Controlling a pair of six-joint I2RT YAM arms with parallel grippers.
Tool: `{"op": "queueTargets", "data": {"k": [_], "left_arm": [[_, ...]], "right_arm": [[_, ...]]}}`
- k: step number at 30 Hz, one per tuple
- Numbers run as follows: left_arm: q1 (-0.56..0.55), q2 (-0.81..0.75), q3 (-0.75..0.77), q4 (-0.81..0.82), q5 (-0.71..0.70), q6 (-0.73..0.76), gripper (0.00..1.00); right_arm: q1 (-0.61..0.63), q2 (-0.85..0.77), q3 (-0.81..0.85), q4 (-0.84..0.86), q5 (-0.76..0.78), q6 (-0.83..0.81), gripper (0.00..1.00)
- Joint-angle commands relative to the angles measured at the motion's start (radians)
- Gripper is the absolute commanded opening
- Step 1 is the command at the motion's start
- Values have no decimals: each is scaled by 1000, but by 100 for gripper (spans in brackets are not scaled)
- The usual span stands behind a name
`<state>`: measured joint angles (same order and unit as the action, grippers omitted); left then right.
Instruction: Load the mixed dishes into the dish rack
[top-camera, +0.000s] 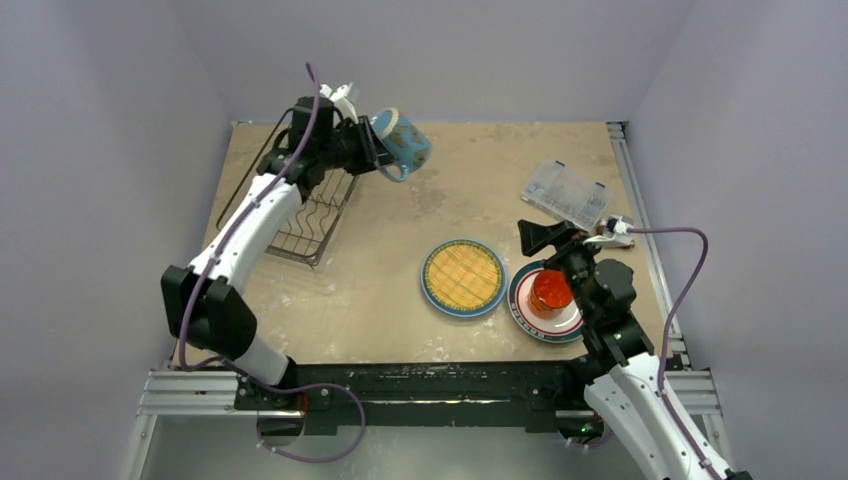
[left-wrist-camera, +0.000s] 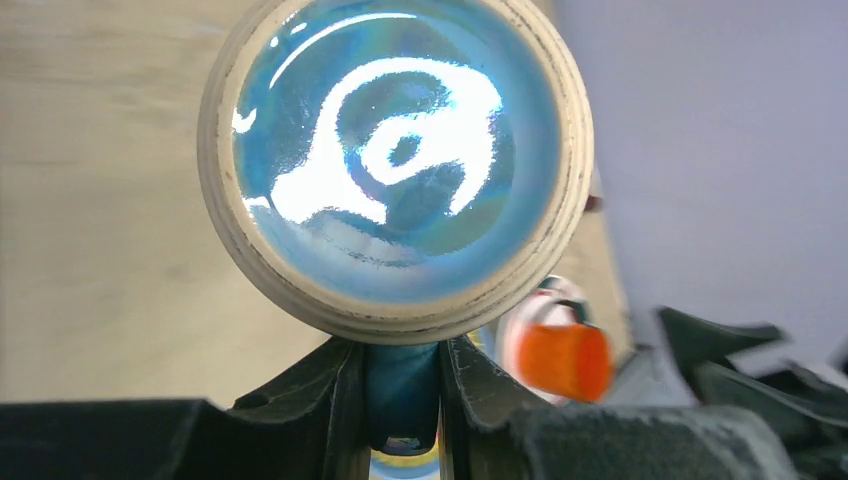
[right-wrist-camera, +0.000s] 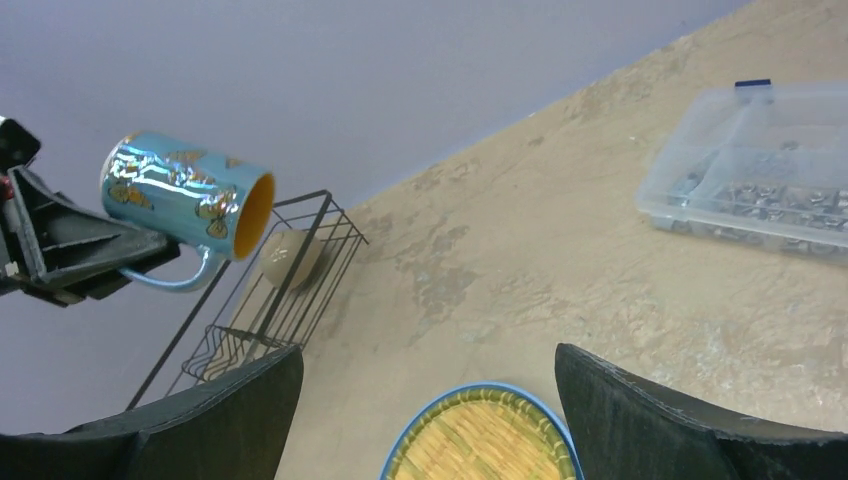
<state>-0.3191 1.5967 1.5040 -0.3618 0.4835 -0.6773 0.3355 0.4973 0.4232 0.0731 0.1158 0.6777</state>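
top, left gripper (top-camera: 368, 152): clamped on the handle of the blue mug (top-camera: 402, 143), upper centre-left of frame
top, blue mug: in the air, lying sideways, mouth to the right, just past the far right corner of the dish rack (top-camera: 305, 222)
top, dish rack: left side of the table (top-camera: 380, 330), partly hidden by the left arm
top, yellow woven plate (top-camera: 462, 277): flat on the table, centre
top, orange cup (top-camera: 550, 293): upright on a white plate (top-camera: 535, 323), to the right of the yellow plate
top, right gripper (top-camera: 548, 240): above the far side of the orange cup, clear box (top-camera: 566, 194) beyond it
left wrist, left gripper (left-wrist-camera: 401, 372): fingers (left-wrist-camera: 320, 400) pinched on the blue handle; mug base (left-wrist-camera: 395, 160) fills the frame
left wrist, orange cup (left-wrist-camera: 565, 361): blurred, lower right
right wrist, right gripper (right-wrist-camera: 430, 370): fingers wide apart, nothing between them
right wrist, blue mug (right-wrist-camera: 190, 195): upper left, over the rack (right-wrist-camera: 270, 310)
right wrist, cream cup (right-wrist-camera: 290, 258): at the rack's far end, behind the wires
right wrist, yellow plate (right-wrist-camera: 480, 440): bottom centre
right wrist, clear box (right-wrist-camera: 760, 165): right edge
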Motion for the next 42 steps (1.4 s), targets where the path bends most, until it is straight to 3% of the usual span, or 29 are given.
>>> {"op": "queueTargets", "data": {"k": [1, 6, 10, 12, 18, 25, 42], "left_arm": [[18, -148, 39, -265, -557, 338, 0], [21, -218, -54, -178, -837, 401, 0], [27, -268, -194, 76, -845, 445, 0], [33, -249, -189, 141, -822, 438, 0], [43, -53, 4, 87, -818, 490, 0], [82, 100, 89, 125, -754, 547, 0], [107, 420, 321, -105, -737, 406, 0]], "right_arm": [[2, -38, 22, -65, 64, -72, 98], [2, -11, 46, -72, 59, -97, 98], [1, 5, 37, -69, 47, -87, 98], [2, 9, 52, -71, 42, -84, 98], [2, 19, 114, -140, 56, -105, 98], [2, 11, 152, -196, 78, -96, 98], [2, 117, 231, -191, 61, -93, 98]]}}
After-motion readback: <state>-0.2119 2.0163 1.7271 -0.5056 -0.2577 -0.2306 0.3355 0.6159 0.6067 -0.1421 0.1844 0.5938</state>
